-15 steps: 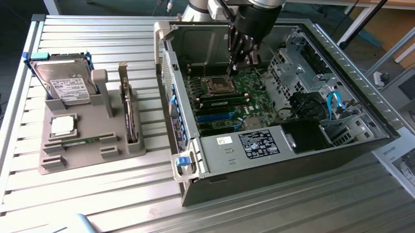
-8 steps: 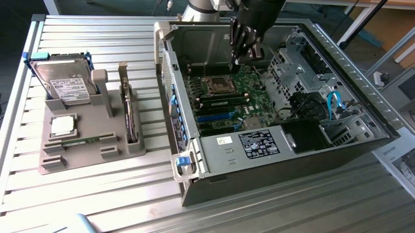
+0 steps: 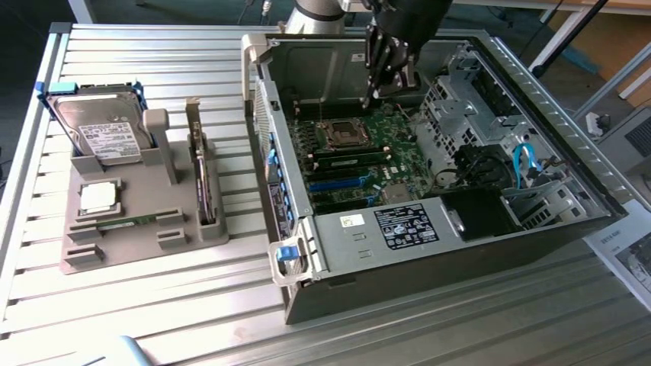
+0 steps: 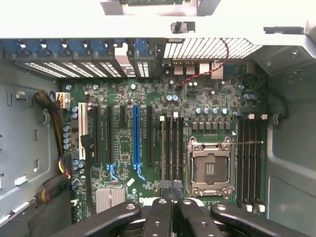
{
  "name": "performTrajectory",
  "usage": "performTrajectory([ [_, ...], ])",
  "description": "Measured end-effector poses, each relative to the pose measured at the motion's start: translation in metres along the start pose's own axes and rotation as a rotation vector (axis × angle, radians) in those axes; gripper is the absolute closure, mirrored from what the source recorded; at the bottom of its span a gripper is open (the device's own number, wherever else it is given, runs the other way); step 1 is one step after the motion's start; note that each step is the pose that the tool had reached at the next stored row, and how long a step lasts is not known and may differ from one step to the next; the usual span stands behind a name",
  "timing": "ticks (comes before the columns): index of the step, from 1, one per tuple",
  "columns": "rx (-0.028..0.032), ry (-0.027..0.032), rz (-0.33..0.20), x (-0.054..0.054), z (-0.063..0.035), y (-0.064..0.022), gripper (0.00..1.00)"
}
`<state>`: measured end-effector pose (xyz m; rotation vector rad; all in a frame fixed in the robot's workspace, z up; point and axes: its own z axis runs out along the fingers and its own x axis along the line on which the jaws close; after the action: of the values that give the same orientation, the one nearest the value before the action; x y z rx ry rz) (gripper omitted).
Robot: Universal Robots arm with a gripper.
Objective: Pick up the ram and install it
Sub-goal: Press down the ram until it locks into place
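The ram [image 3: 206, 191] stands on its long edge in a slot of the grey fixture [image 3: 152, 248], outside the case on the exterior view's left. My gripper [image 3: 371, 97] hangs inside the open computer case [image 3: 437, 252], over the far part of the motherboard [image 3: 392, 164] and well away from the ram. In the wrist view the gripper [image 4: 171, 191] points down at the board, its dark fingers [image 4: 159, 212] pressed together with nothing visible between them. Below the tips lie black memory slots [image 4: 170, 148] beside the processor socket [image 4: 208, 168].
The fixture also carries a silver hard drive [image 3: 97, 133], a square processor chip [image 3: 99, 197] and a tall upright expansion card. The case's walls, the drive cage [image 3: 458, 107] and the cables [image 3: 524, 164] hem in the board. A blue slot [image 4: 136, 136] runs beside the memory slots.
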<state>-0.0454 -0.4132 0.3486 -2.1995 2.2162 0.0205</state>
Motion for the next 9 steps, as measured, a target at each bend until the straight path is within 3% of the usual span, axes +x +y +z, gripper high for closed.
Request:
performTrajectory([
  [6,-0.0008,-0.0001,0.000,0.000,0.0001,-0.0125,0.90],
  [9,-0.0008,-0.0001,0.000,0.000,0.0001,-0.0132,0.90],
])
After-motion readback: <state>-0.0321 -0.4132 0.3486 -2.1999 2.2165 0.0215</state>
